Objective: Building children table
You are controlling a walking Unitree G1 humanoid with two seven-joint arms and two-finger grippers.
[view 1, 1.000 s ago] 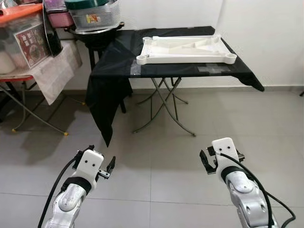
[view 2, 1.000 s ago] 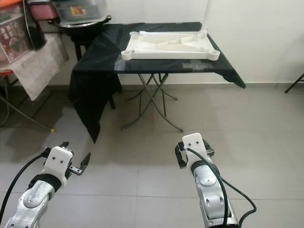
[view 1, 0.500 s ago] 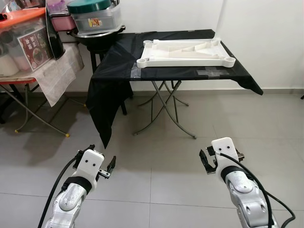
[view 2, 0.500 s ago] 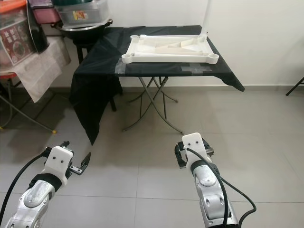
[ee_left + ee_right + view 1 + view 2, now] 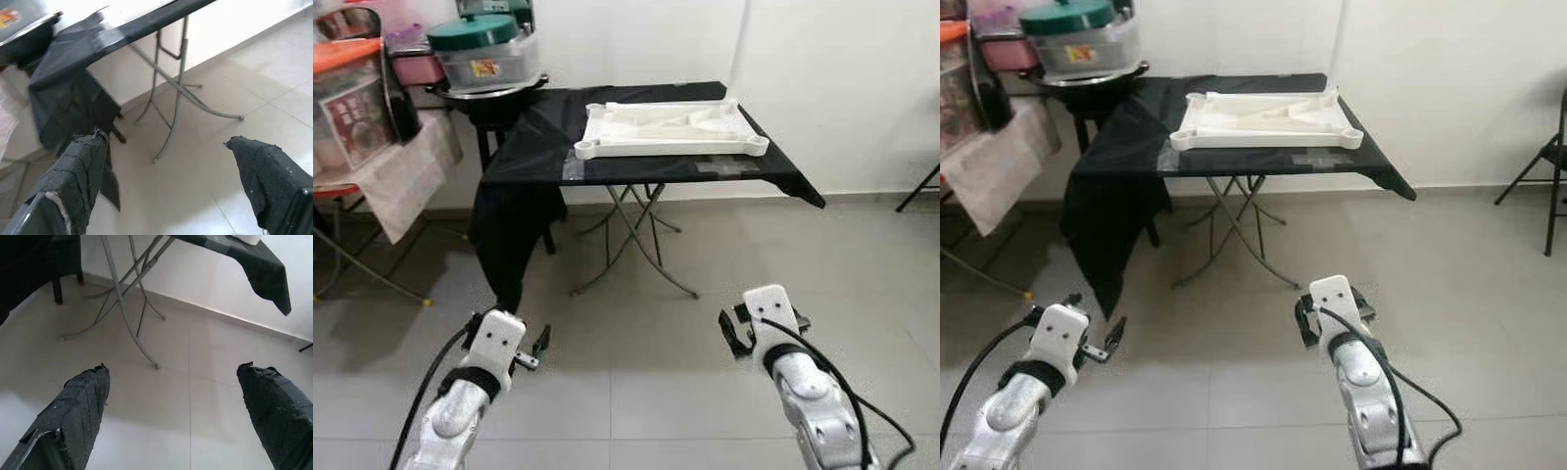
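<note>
A white plastic children's table top [image 5: 668, 130] lies upside down on a folding table draped in black cloth [image 5: 636, 166], straight ahead against the white wall. Round leg sockets show at its corners. My left gripper [image 5: 530, 350] is held at about table-top height over the tiled floor at lower left, well short of the table. At lower right my right gripper [image 5: 732, 331] is held about as high. In the wrist views the left gripper [image 5: 168, 161] and the right gripper [image 5: 176, 391] each have their fingers wide apart with nothing between them.
The folding table's crossed metal legs [image 5: 631, 240] stand on the tiles, and black cloth hangs down its left side [image 5: 509, 235]. A cluttered side table with containers and a pot [image 5: 480, 54] is at far left. A black chair [image 5: 1538, 166] stands at right.
The whole scene has shifted: the camera has turned right and the table sits further left and a bit farther off. Both arms hold the same pose, fingers still apart.
</note>
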